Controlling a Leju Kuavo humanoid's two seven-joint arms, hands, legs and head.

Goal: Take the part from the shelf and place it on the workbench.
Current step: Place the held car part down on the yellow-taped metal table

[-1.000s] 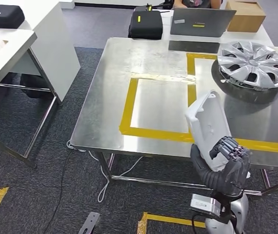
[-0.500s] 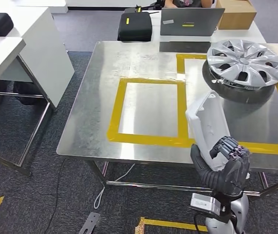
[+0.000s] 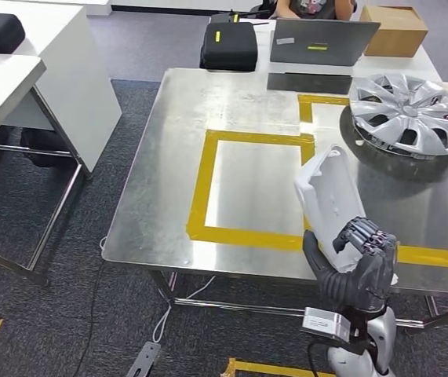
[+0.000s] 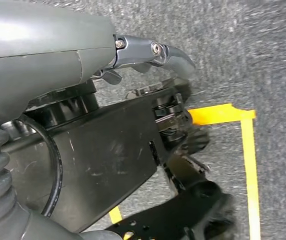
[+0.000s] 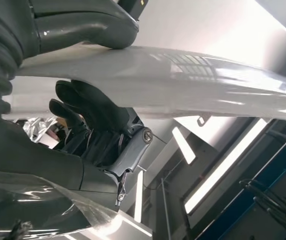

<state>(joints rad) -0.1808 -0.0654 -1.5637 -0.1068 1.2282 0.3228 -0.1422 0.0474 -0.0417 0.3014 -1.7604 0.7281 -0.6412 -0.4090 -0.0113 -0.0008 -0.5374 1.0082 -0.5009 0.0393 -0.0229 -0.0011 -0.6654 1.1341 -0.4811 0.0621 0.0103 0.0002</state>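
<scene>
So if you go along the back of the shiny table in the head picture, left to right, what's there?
Black case → grey laptop → cardboard box. The silver hubcap lies nearer, on the workbench.

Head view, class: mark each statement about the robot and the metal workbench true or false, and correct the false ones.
1. The right hand holds a white part. True.
2. The white part already lies flat on the workbench. False: it is tilted up in the hand, above the bench's near edge.
3. A silver wheel cover rests on the far right of the workbench. True.
4. The yellow tape square has a black case inside it. False: the square is bare metal inside; the black case sits beyond the bench.
5. A cardboard box stands beyond the bench, at the far right. True.
</scene>
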